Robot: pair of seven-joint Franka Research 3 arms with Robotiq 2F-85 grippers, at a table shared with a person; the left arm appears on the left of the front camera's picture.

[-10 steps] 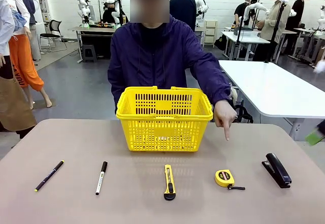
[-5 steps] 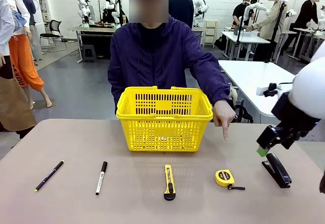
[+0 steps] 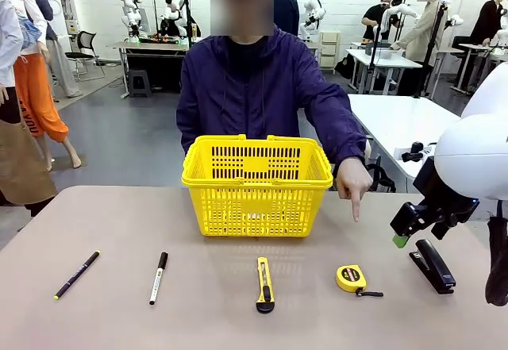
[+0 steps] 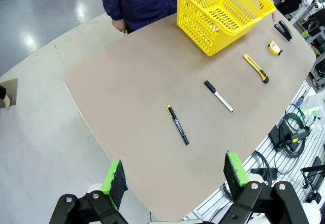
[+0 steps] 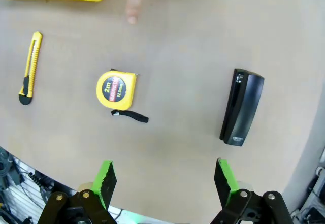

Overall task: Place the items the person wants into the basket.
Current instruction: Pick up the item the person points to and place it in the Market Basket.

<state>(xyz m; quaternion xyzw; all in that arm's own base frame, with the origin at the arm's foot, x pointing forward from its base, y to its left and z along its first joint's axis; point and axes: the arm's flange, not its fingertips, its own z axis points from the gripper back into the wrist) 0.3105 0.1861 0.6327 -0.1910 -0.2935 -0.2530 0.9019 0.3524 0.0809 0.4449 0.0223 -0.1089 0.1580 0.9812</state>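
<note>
Points a hand point(image 3: 352, 180) down at tape measure point(image 3: 350, 277), lower right. Holds right gripper point(image 5: 165, 176) spread near stapler point(image 5: 242, 107), left gripper point(image 4: 175, 173) spread over table point(image 4: 127, 107) edge.

tape measure point(image 3: 350, 278), marker point(image 3: 159, 277) before yellow basket point(image 3: 256, 207)

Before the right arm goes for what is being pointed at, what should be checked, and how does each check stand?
1. Choice shown: the hand points down toward the tape measure. Ok.
2. Right pincer open and empty. Ok.
3. Tape measure lies flat, apart from the stapler and the knife. Ok.
4. Fingertip out of the way of a grasp: near the tape measure, not touching it. Cannot tell.
5. Basket upright, top open. Ok.
6. Left pincer open, empty, far from the tape measure. Ok.
</note>
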